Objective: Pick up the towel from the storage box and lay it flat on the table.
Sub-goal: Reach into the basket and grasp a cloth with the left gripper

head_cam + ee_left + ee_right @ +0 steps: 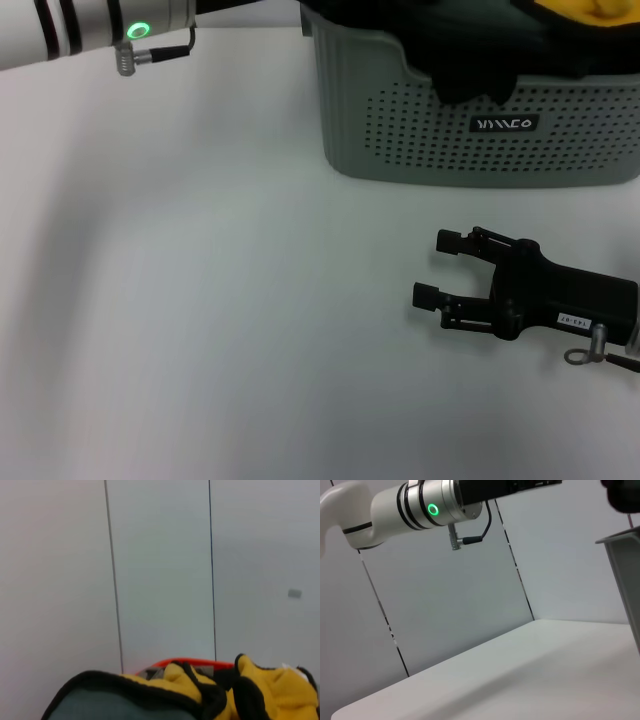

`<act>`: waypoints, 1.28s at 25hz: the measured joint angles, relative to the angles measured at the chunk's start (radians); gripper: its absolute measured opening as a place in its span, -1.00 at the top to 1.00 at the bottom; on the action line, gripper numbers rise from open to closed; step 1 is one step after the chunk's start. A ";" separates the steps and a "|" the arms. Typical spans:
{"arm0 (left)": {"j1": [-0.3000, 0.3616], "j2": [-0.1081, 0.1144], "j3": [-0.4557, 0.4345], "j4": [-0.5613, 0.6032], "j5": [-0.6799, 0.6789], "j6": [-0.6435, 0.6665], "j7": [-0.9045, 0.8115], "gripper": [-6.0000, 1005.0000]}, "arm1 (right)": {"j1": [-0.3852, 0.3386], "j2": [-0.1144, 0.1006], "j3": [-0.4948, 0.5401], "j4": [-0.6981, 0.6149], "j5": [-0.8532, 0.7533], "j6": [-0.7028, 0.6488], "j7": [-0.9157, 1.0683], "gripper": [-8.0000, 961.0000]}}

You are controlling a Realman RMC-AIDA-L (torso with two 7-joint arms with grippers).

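Observation:
The grey-green storage box stands at the back right of the white table. The towel shows as a yellow bunch with black edging at the box's top. In the left wrist view the towel is bunched close below the camera, yellow folds with black edging and a grey-teal patch beside them. My left arm reaches in from the left over the box; a black mass hangs over the box's rim there. My right gripper lies open and empty on the table in front of the box.
One wall of the box shows at the edge of the right wrist view, with the left arm above the table. A red-orange edge shows behind the towel. A panelled wall stands beyond the table.

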 joint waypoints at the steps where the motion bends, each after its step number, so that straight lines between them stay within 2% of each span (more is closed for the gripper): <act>1: 0.000 0.001 0.002 0.000 -0.010 0.000 0.001 0.28 | 0.001 0.000 0.000 0.000 0.000 0.000 0.000 -0.81; 2: 0.000 0.001 0.003 0.000 -0.013 0.000 0.002 0.21 | 0.001 0.000 0.000 0.000 0.000 0.000 0.000 -0.81; 13: -0.013 -0.002 0.021 -0.011 -0.012 0.002 0.000 0.23 | 0.001 0.000 0.000 0.001 -0.006 0.009 -0.001 -0.81; 24: 0.027 0.000 0.020 -0.046 0.003 0.042 -0.018 0.23 | -0.006 0.003 0.000 0.013 -0.006 0.009 -0.003 -0.81; 32: 0.031 -0.004 0.032 -0.053 -0.004 0.065 -0.028 0.23 | 0.001 0.003 0.000 0.013 -0.006 0.009 -0.003 -0.81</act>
